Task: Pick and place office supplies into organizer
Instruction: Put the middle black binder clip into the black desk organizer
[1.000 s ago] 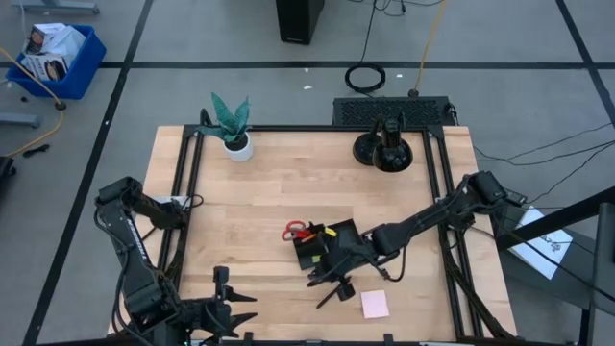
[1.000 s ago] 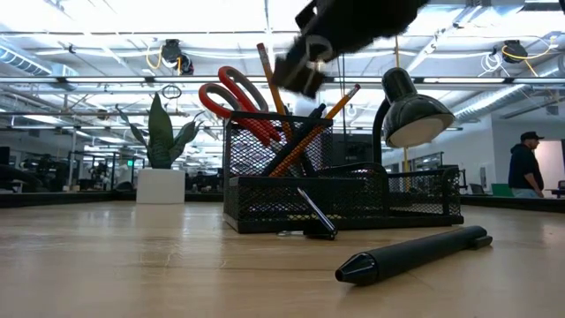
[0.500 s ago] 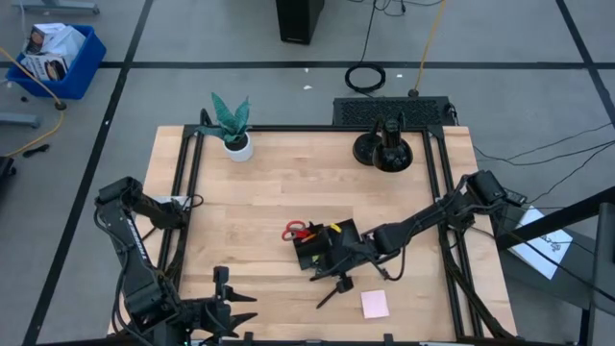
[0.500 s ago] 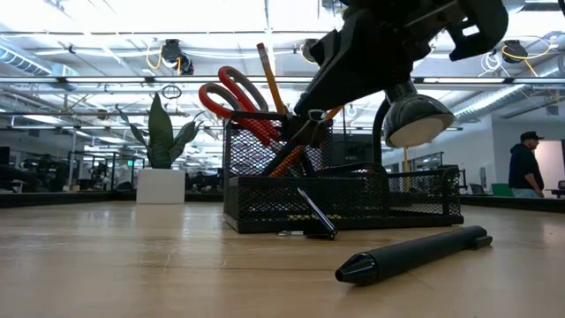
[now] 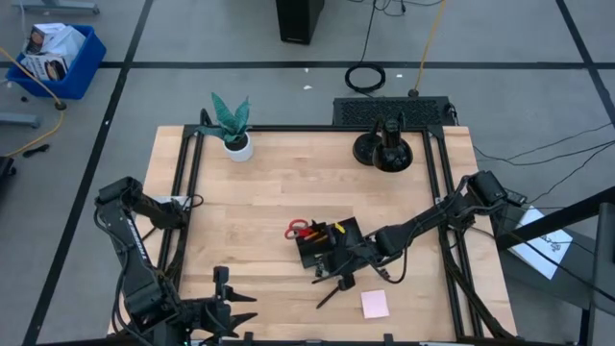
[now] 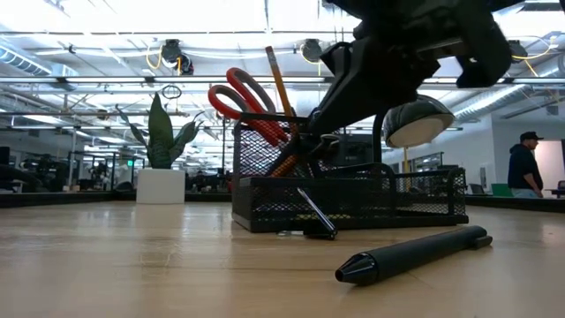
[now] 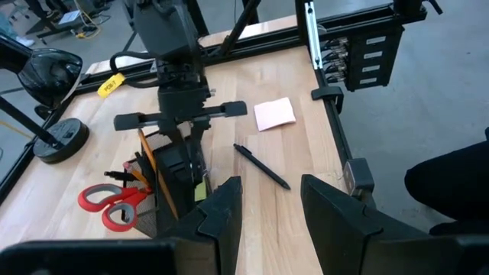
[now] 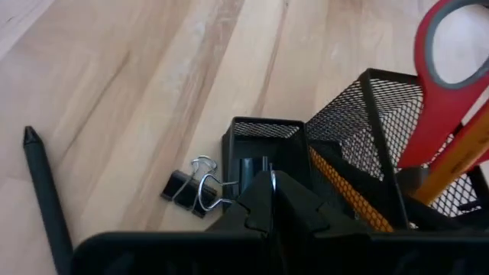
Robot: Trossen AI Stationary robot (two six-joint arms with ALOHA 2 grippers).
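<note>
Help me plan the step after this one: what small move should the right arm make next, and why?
Probably lift the right gripper straight up out of the organizer. Its fingers are shut with nothing visibly between them, low over a small compartment, and a binder clip, a black pen and the pink pad lie on the table outside. The left gripper waits open at the near edge.

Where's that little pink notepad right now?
In the high view, the pink sticky-note pad lies flat on the table near its front edge, right of centre. It sits just right of the loose black pen and nearer that edge than the black mesh organizer.
</note>
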